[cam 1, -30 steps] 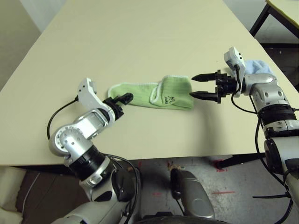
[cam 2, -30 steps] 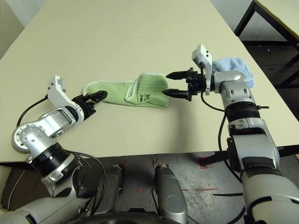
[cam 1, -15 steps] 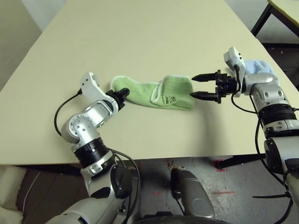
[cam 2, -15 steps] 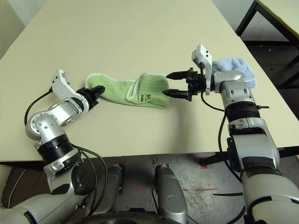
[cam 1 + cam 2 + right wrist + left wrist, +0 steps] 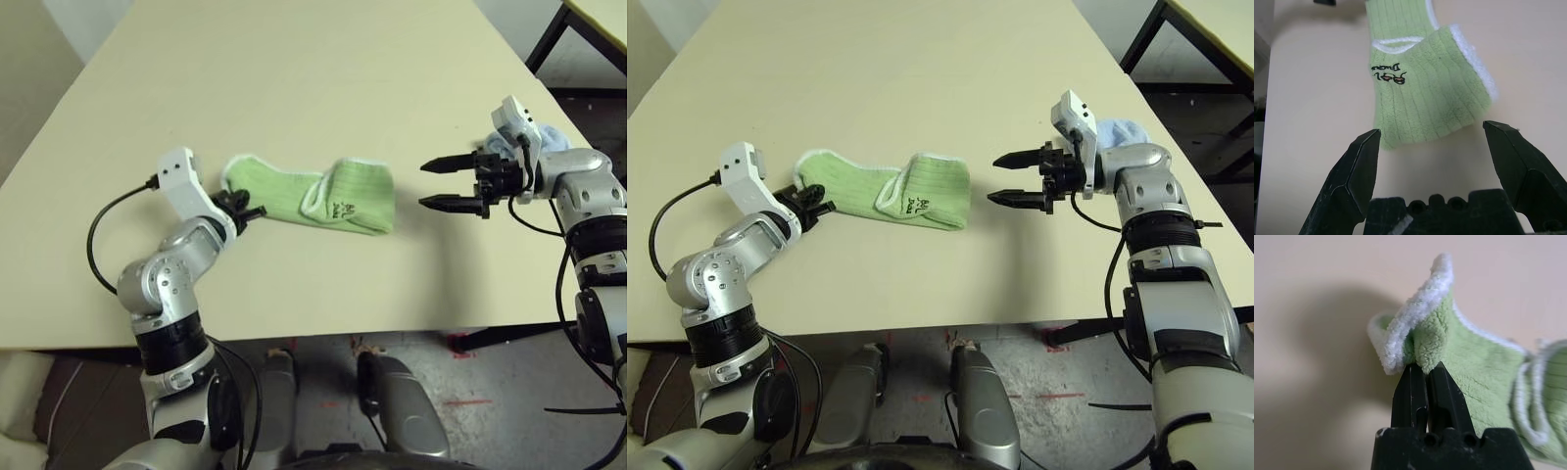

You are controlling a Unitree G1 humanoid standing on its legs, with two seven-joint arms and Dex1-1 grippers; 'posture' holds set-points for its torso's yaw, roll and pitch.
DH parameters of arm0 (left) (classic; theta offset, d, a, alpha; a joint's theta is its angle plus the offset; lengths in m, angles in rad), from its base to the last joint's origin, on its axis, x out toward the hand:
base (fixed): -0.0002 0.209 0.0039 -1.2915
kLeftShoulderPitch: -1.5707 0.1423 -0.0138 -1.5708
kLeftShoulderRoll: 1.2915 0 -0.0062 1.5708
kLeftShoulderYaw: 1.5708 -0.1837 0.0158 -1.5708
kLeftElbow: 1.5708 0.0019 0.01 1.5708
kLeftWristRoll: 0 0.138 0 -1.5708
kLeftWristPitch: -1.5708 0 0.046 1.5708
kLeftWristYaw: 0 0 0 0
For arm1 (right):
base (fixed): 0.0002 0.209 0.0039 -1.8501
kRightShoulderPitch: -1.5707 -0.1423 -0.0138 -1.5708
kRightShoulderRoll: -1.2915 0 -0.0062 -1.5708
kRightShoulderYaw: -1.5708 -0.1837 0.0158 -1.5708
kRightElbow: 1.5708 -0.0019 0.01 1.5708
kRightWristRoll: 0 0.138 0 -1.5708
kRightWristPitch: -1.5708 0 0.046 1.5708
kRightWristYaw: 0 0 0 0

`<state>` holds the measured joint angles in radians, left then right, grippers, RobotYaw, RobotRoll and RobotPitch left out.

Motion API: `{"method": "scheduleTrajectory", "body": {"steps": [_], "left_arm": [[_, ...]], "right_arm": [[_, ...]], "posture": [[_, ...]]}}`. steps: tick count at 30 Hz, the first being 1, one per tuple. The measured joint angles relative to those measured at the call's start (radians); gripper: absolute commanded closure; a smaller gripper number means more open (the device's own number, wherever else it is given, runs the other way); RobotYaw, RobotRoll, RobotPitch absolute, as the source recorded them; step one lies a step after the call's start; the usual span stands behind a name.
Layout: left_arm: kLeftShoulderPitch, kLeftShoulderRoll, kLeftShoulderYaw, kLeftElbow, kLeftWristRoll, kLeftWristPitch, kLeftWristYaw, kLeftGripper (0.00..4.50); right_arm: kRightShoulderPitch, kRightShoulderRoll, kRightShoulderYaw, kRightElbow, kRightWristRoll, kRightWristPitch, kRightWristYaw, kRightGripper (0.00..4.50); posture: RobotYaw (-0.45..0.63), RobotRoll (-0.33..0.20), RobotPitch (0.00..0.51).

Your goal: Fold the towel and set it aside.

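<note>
Towel (image 5: 318, 194) stretched lengthwise between grippers: left gripper (image 5: 1423, 380) clamped on trimmed corner; right gripper (image 5: 433, 184) spread wide, clear beyond opposite folded end.

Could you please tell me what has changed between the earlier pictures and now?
The left tool closed on the white-trimmed end of the light green ribbed towel. The right tool drew back from the towel's folded end, jaws open as before. The light blue bunched cloth stayed put.

Black embroidered mark (image 5: 1388, 77) on the green towel (image 5: 1420, 98), centre-left of the right wrist frame: two short cursive words, seen upside down, letters not clearly readable. No other text legible.
</note>
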<state>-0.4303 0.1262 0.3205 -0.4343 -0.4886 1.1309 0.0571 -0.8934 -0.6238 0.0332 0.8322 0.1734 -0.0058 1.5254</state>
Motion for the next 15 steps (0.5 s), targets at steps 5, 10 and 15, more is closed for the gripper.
{"method": "scheduleTrajectory", "body": {"steps": [5, 10, 15], "left_arm": [[-0.002, 0.048, -0.13, -0.103, 0.0, 0.0, -0.053, 4.47], [-0.092, 0.065, -0.239, -0.1, 0.001, -0.001, -0.105, 4.47], [-0.161, 0.072, -0.331, -0.056, 0.001, -0.015, -0.171, 4.47]], "right_arm": [[-0.003, 0.013, 0.003, 0.033, -0.012, -0.02, -0.002, 0.0], [-0.015, 0.026, 0.004, 0.045, -0.02, -0.035, -0.002, 0.0], [-0.028, 0.023, -0.001, 0.071, -0.018, -0.048, 0.002, 0.0]], "posture": [[0.17, 0.0, 0.15], [0.17, 0.0, 0.149], [0.16, 0.0, 0.147]]}}
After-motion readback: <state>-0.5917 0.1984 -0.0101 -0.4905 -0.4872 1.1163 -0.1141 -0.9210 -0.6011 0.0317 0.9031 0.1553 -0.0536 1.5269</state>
